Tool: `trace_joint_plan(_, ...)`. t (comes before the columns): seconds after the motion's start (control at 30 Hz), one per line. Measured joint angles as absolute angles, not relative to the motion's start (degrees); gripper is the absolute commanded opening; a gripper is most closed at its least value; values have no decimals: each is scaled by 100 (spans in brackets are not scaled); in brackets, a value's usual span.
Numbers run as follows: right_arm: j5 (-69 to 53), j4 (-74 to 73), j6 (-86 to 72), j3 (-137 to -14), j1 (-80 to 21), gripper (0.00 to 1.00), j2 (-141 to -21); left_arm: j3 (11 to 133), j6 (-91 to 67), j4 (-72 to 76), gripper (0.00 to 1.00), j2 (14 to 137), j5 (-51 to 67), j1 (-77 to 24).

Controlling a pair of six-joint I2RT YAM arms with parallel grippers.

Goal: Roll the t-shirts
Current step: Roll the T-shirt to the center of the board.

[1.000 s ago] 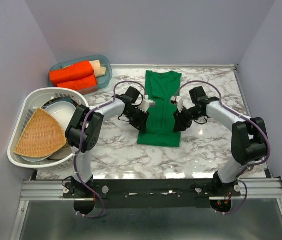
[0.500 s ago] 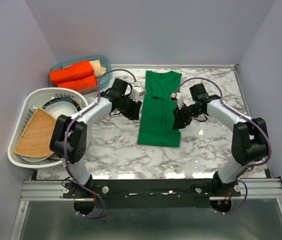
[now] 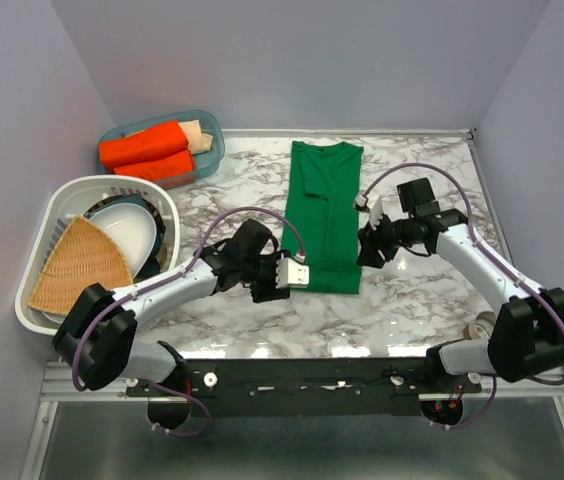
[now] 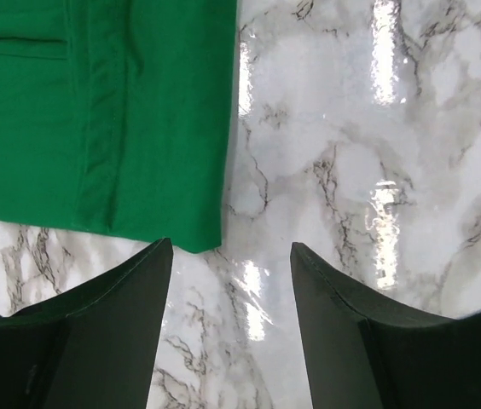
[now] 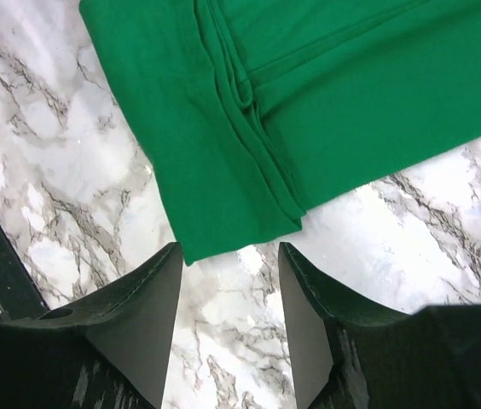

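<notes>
The green t-shirt (image 3: 322, 215) lies flat on the marble table (image 3: 422, 290), folded into a long narrow strip with the neck at the far end. My left gripper (image 3: 292, 277) is open and empty, low over the table just beside the shirt's near left corner. In the left wrist view that corner (image 4: 198, 239) sits just ahead of the left fingertip (image 4: 157, 256). My right gripper (image 3: 365, 248) is open and empty by the shirt's right edge near its hem. In the right wrist view the shirt's corner (image 5: 194, 247) lies just ahead of the open gripper (image 5: 230, 256).
A blue bin (image 3: 207, 150) with orange rolled cloths stands at the far left. A white basket (image 3: 57, 205) with a bowl and a woven fan-shaped piece sits at the left edge. A small round object (image 3: 482, 325) lies by the right arm's base.
My left gripper has swung from the shirt's left edge down to its near left corner. My right gripper has risen a little. The shirt has not moved.
</notes>
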State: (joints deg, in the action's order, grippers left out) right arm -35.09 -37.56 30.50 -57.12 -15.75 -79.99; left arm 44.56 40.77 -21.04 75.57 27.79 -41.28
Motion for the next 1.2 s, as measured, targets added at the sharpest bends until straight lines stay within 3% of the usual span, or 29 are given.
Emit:
trace_joint_plan(0.43,-3330,-3841,3044,-5205,-1575,59,-6873,4668,4890,-1599,61,8696,2587,-4268)
trace_joint_plan(0.57,-3225,-3850,3035,-5109,-1575,59,-6624,4936,5050,-1730,52,9065,2486,-4370)
trace_joint_plan(0.9,-2923,-3621,3382,-4554,-1575,65,-5564,5704,5365,-2517,3,9767,2014,-4471)
trace_joint_plan(1.2,-3186,-3247,4687,-3487,-2036,69,-4928,7140,4659,-4130,0,10602,2825,-4176)
